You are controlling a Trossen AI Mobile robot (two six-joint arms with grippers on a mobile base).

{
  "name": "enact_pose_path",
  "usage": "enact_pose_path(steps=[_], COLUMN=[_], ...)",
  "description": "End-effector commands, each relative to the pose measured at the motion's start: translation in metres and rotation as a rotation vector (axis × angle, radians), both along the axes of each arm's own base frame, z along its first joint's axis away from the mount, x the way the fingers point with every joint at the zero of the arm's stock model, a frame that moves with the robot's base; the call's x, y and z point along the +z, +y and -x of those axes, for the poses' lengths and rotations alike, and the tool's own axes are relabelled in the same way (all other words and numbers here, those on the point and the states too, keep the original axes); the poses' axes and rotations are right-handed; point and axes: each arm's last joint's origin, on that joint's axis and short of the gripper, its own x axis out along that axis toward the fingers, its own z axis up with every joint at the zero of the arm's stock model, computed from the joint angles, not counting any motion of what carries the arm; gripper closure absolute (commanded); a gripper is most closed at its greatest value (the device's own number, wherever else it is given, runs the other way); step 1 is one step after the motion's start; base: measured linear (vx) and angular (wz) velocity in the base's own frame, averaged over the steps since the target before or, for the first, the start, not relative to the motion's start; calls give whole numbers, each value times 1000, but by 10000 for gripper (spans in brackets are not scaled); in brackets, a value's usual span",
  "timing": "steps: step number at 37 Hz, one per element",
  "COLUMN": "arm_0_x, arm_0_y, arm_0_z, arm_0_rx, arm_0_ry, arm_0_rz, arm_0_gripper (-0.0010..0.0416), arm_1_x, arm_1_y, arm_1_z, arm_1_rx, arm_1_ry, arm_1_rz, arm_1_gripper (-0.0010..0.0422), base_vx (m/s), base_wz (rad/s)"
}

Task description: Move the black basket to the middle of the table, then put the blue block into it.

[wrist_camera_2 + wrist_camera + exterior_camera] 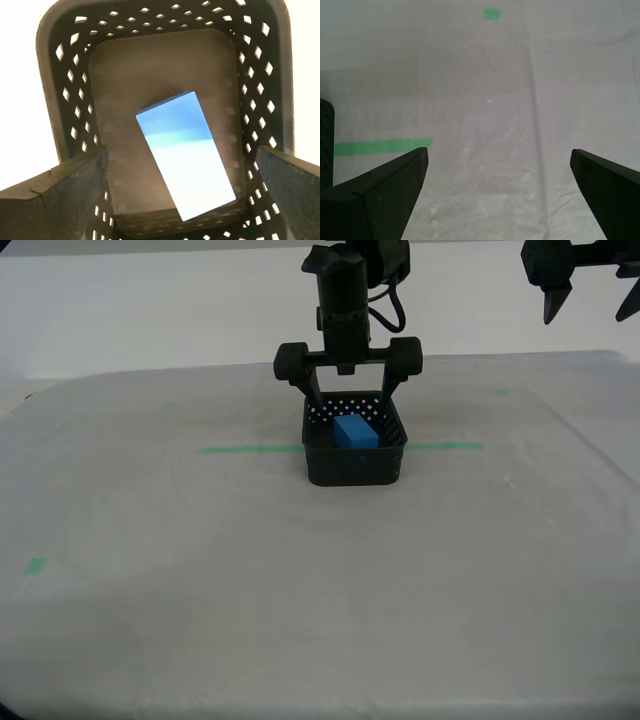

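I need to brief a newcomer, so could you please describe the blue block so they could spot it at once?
Find the pale table with a green tape line; on that line stands the black basket. The blue block lies inside on its floor, the only bright, solid-coloured thing there, beneath my second gripper.

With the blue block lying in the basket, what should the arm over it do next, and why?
Probably lift my second gripper straight up, clear of the black basket. The blue block lies flat on the basket floor, touching neither open finger, and the basket sits on the green tape line mid-table, so little seems left except withdrawing.
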Motion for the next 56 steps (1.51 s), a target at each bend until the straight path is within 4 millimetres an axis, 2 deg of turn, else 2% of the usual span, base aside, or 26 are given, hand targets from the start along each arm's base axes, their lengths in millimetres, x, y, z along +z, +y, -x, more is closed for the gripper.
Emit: enact_pose_path(steps=[1, 6, 10, 13, 24, 34, 47, 56], arm_0_x=[0, 0, 0, 0, 0, 0, 0, 0], arm_0_y=[0, 0, 0, 0, 0, 0, 0, 0], arm_0_z=[0, 0, 0, 0, 0, 0, 0, 0], arm_0_rx=[0, 0, 0, 0, 0, 0, 0, 0], arm_0_ry=[-2, -2, -2, -2, -2, -3, -4, -5], arm_0_rz=[2, 2, 2, 2, 2, 2, 2, 2], arm_0_gripper=[7, 7, 7, 7, 7, 7, 7, 7], arm_1_x=[1, 3, 8, 17, 52, 73, 89, 94], arm_1_y=[0, 0, 1, 2, 17, 36, 79, 132], arm_1_z=[0, 1, 1, 1, 2, 2, 4, 24], arm_1_rx=[-9, -37, -54, -76, -86, -62, -5, 93], arm_1_ry=[1, -6, -16, -37, -83, -90, -101, -183], arm_1_rz=[0, -5, -5, -13, -18, -56, -91, -37], arm_1_gripper=[33, 5, 18, 7, 12, 11, 11, 11], base_vx=[0, 0, 0, 0, 0, 0, 0, 0], base_wz=[0, 0, 0, 0, 0, 0, 0, 0])
